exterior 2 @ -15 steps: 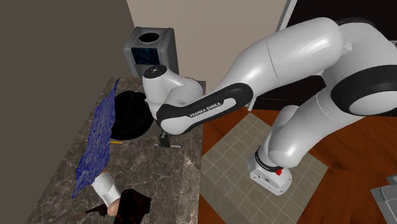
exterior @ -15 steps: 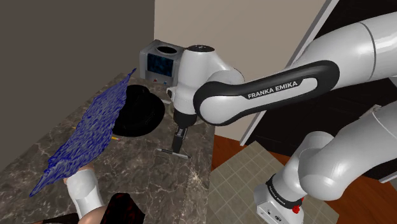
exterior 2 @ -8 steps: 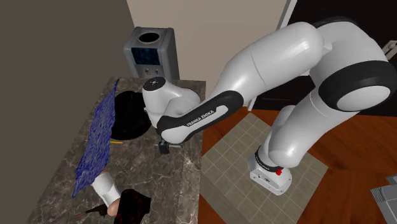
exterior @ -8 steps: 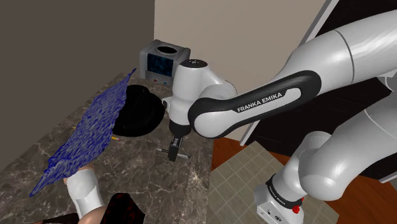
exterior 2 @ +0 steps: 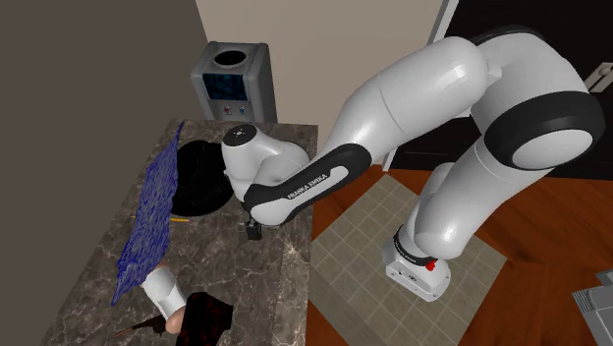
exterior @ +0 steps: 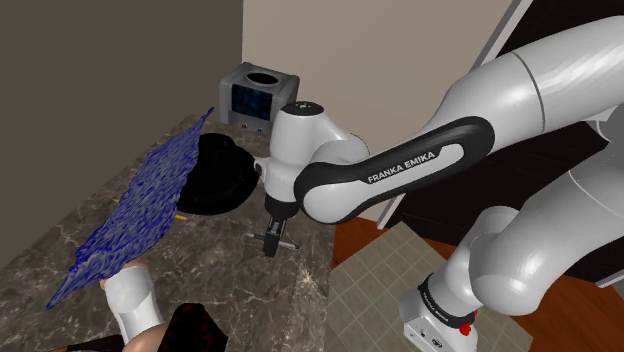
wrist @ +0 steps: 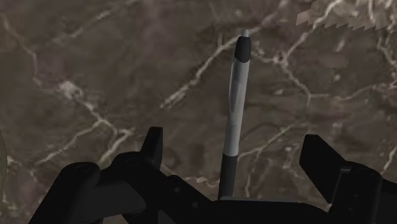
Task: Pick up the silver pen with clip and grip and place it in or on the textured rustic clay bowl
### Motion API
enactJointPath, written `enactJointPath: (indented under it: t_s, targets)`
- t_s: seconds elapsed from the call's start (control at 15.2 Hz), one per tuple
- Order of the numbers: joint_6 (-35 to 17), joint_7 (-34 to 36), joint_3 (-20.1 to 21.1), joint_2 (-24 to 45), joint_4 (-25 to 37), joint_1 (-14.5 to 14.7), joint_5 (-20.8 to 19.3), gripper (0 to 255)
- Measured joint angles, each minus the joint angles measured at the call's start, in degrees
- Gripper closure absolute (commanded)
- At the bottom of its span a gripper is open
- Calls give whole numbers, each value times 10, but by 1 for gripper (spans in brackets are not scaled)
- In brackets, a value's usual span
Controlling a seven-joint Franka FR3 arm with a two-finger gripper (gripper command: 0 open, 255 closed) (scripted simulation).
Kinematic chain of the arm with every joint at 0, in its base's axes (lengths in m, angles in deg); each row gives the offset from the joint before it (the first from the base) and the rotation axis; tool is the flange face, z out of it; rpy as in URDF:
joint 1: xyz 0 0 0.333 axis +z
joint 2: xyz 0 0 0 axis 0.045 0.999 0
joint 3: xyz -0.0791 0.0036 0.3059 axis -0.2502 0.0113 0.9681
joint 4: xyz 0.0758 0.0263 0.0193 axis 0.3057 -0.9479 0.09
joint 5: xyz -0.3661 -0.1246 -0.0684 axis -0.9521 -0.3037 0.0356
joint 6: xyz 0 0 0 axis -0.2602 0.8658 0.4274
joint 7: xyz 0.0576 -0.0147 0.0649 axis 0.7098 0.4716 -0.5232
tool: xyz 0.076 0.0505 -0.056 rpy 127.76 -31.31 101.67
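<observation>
1. At the shoulder view's far left, a blue mottled sheet (exterior: 135,215) stands tilted over the dark marble tabletop (exterior: 220,275). A white cylinder (exterior: 130,300) sits at its lower end.
2. Just right of the sheet, a round black bowl (exterior: 218,172) rests on the tabletop. The sheet covers its left side.
3. Behind the bowl, in the corner of the walls, stands a grey box (exterior: 255,95) with a round opening in its top.
4. Right of the bowl, near it but apart from it, the black pincer (exterior: 272,238) hangs low over the tabletop and points down. It ends the white arm (exterior: 400,170), which curves in from the right.
5. In the wrist view, the pincer (wrist: 236,156) is spread wide, with its fingers (wrist: 153,145) well apart.
6. The silver-grey pen (wrist: 233,108) lies flat on the marble between the fingers and touches neither. It has a dark band near each end and runs straight away from the hand.
7. At the shoulder view's lower right, the white stand (exterior: 435,320) sits on a tiled floor (exterior: 370,290).
</observation>
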Motion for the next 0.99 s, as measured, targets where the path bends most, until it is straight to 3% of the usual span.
enactJointPath:
  t_s: [0.07,0.73,0.99]
  targets:
    - [0,0,0,0,0,0,0,255]
    - [0,-2,-2,-5,-2,-1,1,255]
    - [27,-2,-2,-19,9,1,5,255]
